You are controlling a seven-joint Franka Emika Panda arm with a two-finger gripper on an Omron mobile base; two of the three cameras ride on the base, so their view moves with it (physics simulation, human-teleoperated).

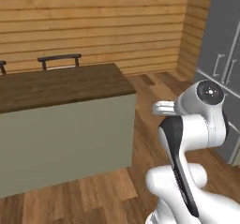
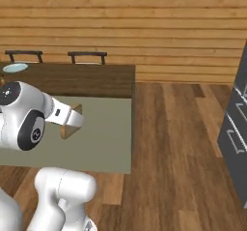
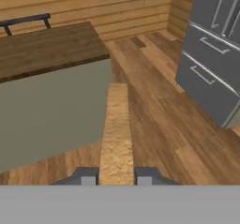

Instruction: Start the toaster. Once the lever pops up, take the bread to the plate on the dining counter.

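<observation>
The fingers (image 3: 116, 176) were clamped on the bread (image 3: 115, 134), one dark tip against each flat face, so that in the hand view the slice stood edge-on and reached away over the wooden floor (image 3: 154, 124). In the right base view the bread (image 2: 71, 121) hung in the air in front of the pale side of the dining counter (image 2: 82, 80), below its dark wood surface and touching nothing but the fingers. Farther off, the plate (image 2: 15, 67) lay on that surface near its far left end, just in front of a dark-framed chair (image 2: 23, 55), well apart from the bread.
</observation>
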